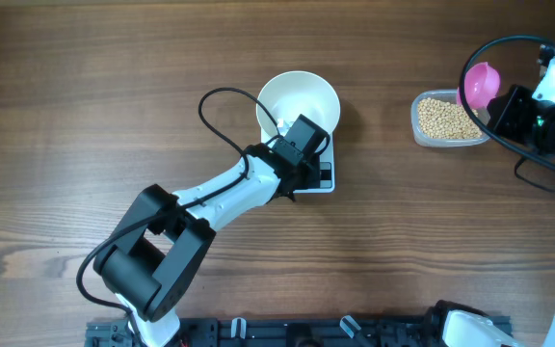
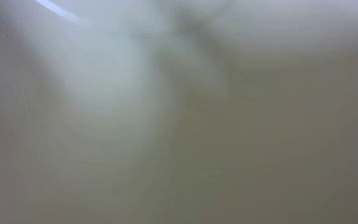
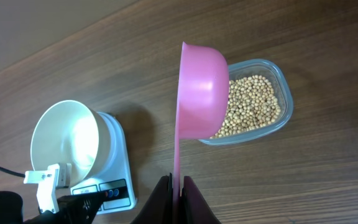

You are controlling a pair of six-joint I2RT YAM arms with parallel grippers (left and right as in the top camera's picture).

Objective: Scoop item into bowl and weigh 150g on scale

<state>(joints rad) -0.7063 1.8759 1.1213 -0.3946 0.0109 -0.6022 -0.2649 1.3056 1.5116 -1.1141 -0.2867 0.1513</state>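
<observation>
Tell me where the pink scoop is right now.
Overhead, the pink scoop is on the right side, over the far right corner of the clear tub of beans, its handle clamped in the right gripper.

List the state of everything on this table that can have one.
Round white deep bowl: upright on scale, empty.
Small white square digital scale: carrying bowl, display unreadable.
Clear plastic tub: open, holding small tan beans.
Pink plastic scoop: held by handle above tub edge.
Left end effector: shut at scale's front panel.
Right end effector: shut on scoop handle.
</observation>
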